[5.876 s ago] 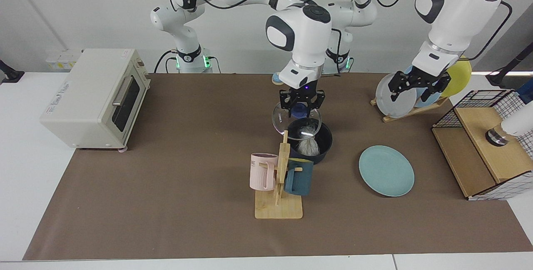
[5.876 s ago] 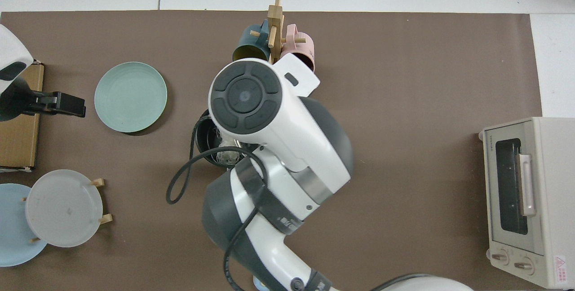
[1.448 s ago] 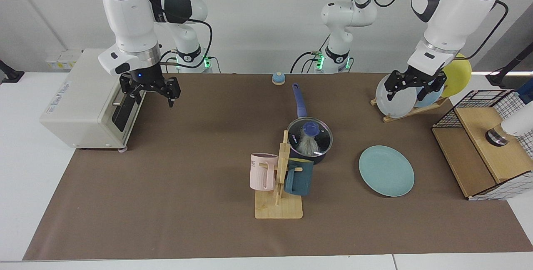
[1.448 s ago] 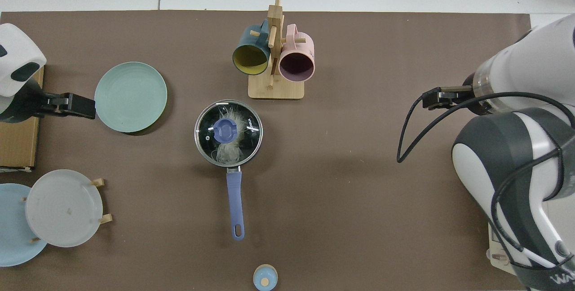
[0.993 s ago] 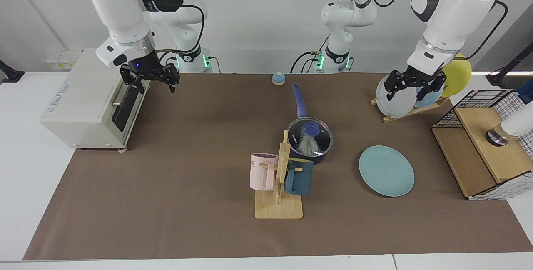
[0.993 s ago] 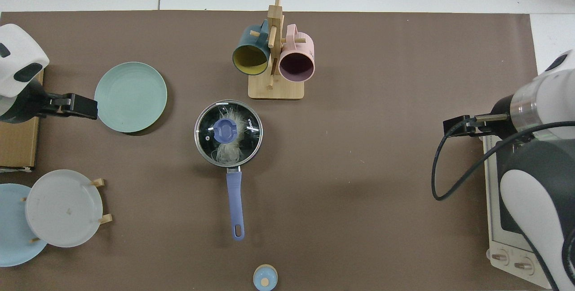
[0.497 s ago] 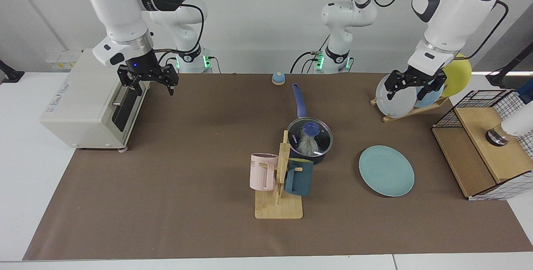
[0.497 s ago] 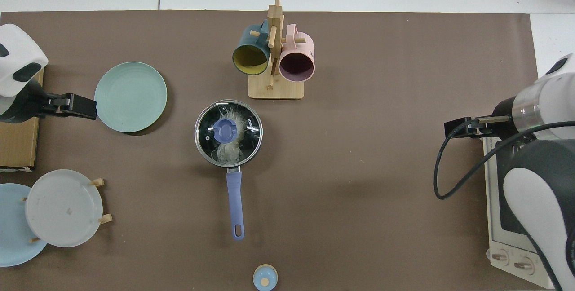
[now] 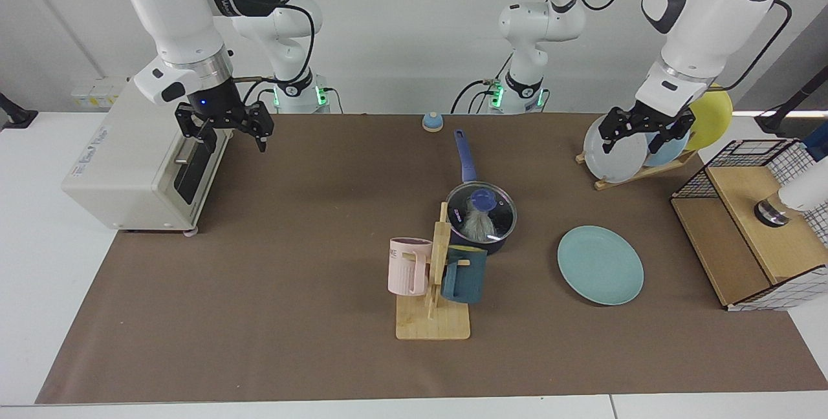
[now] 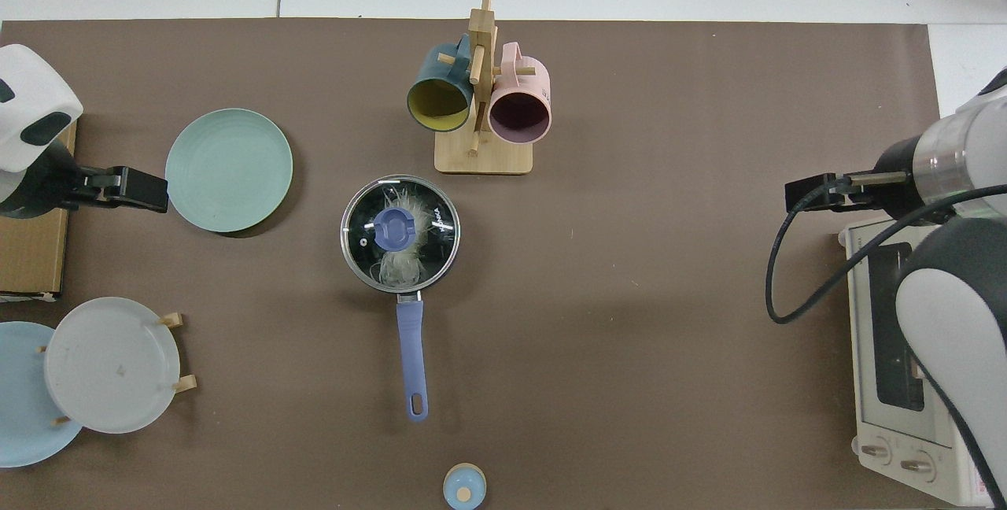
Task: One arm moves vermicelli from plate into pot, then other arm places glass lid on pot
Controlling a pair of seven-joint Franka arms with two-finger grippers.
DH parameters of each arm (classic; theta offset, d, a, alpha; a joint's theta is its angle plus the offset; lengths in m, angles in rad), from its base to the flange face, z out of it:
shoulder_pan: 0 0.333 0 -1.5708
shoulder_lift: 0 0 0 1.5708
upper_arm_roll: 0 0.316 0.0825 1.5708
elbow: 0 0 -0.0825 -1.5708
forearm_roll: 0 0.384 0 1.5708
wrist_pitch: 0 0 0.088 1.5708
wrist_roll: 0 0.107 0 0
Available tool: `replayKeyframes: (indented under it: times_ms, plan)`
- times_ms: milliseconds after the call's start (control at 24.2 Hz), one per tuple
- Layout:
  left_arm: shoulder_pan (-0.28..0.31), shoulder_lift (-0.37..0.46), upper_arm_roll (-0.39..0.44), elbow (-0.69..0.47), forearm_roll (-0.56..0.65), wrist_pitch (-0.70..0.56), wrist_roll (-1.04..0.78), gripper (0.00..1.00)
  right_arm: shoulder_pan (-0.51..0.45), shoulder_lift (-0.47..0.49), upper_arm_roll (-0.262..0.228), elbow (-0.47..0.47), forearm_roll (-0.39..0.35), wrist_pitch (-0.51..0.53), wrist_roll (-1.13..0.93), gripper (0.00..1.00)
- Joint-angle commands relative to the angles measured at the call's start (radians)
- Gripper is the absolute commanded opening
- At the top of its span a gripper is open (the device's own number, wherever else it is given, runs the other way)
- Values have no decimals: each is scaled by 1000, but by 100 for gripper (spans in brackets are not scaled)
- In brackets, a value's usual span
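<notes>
Right claw hangs with its fingers spread and nothing between them, just in front of the toaster oven; left claw hovers likewise spread and bare before the pale plates in the rack. On the tabletop the pot wears the glass lid, vermicelli inside, its blue handle pointing toward the arms' bases; the plate lies bare nearby. From above, the pot shows its handle running down the picture, the glass lid seated flat, vermicelli beneath, the plate apart from it.
</notes>
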Motion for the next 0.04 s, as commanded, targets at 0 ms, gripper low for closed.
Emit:
replayKeyframes:
  times_ms: [0]
  plan:
    - [-1,-17,5,-6,3,-20,3,100,-22,32,11,60,19,-40,-4,100]
